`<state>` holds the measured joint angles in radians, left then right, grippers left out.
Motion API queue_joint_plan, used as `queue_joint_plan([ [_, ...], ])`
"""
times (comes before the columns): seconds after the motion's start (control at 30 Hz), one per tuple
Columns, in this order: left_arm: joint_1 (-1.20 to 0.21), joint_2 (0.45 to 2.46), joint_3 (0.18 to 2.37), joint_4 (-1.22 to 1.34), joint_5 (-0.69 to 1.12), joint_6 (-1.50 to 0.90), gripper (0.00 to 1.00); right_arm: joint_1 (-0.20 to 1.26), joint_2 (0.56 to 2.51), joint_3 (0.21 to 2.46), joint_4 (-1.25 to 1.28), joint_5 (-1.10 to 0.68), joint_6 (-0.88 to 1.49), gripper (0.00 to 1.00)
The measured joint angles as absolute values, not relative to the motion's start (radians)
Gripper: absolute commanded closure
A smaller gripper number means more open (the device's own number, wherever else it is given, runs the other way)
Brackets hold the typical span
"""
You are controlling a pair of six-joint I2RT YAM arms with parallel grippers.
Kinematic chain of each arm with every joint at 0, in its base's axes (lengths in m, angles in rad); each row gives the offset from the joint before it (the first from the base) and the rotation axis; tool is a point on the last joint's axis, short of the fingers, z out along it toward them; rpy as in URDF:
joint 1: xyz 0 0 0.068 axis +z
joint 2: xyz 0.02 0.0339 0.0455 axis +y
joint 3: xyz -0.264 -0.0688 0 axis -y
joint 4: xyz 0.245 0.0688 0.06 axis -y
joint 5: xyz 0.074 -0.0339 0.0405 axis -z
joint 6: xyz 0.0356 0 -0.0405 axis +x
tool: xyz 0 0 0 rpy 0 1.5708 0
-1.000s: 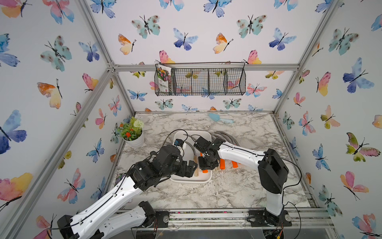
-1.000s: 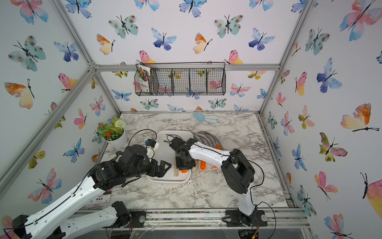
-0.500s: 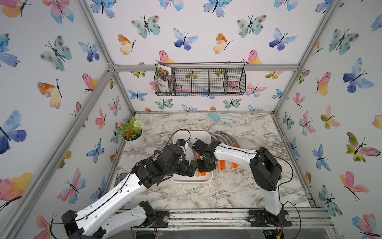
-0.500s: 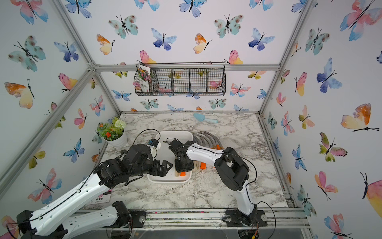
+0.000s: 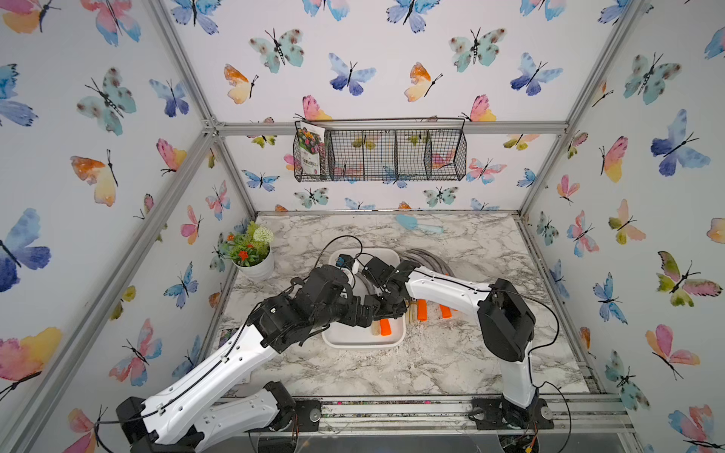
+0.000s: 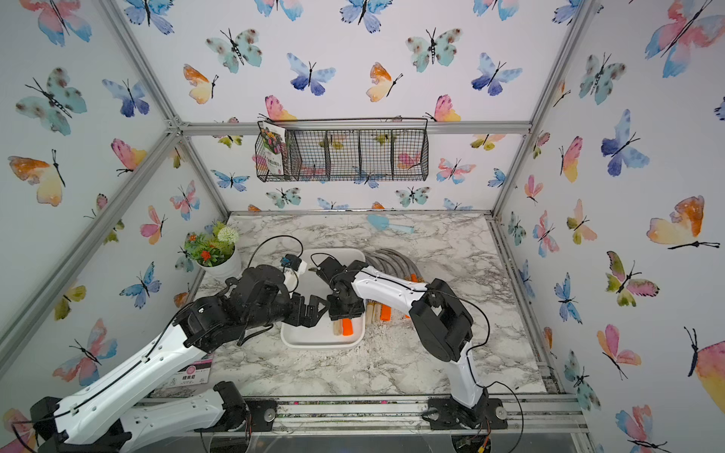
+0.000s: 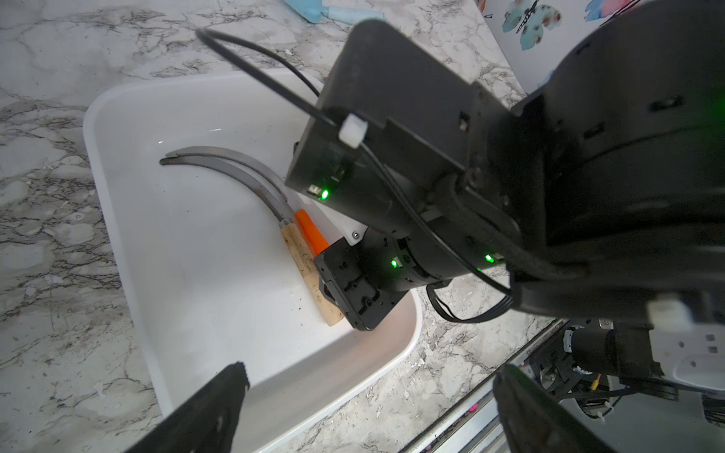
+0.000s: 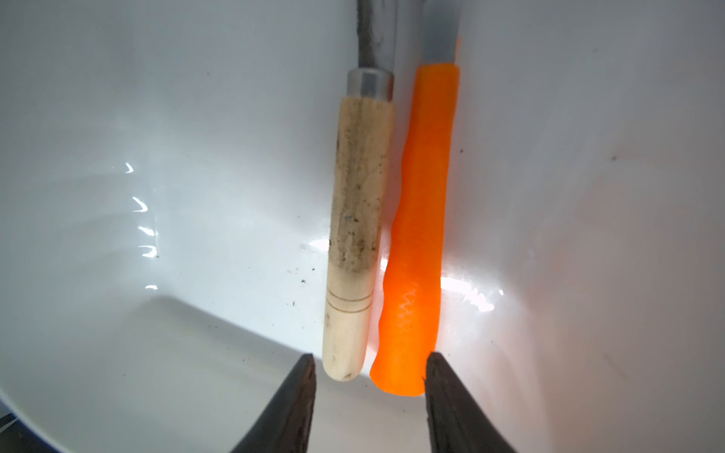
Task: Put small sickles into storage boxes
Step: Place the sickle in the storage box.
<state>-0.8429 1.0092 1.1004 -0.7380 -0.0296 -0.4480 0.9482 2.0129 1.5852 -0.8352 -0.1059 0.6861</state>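
Two small sickles lie inside the white tray (image 5: 363, 346): a wooden-handled sickle (image 8: 357, 235) and an orange-handled sickle (image 8: 419, 235). They sit side by side with handles touching and blades curving the same way, close to the tray wall on the right arm's side. The right hand (image 8: 369, 361) hovers over the handle ends with its jaws parted around both, clamping neither as far as the wrist view shows, so this placement looks done. The left hand (image 7: 372, 370) hangs spread wide and empty above the tray's edge. A bunch of further sickles (image 5: 421, 310) lies on the worktop (image 5: 392, 372) just beside the tray, so most of the job seems left. The right arm covers much of that bunch, so its count cannot be told. In both top views the arms also hide the middle of the tray.
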Motion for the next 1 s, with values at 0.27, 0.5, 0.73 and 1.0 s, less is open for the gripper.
queue_joint_plan([
  [0.27, -0.839, 1.059, 1.150, -0.719, -0.028, -0.425, 0.02, 0.920, 2.011, 1.617, -0.846, -0.107, 0.672, 0.52],
  [0.5, -0.839, 1.131, 1.193, -0.688, -0.015, -0.392, 0.02, 0.848, 1.982, 1.628, -0.854, -0.105, 0.659, 0.52],
  [0.73, -0.839, 1.176, 1.201, -0.656, 0.015, -0.366, 0.02, 0.785, 1.926, 1.631, -0.866, -0.102, 0.638, 0.53],
  [1.0, -0.839, 1.237, 1.201, -0.607, 0.057, -0.357, 0.02, 0.705, 1.874, 1.566, -0.879, -0.091, 0.603, 0.55],
])
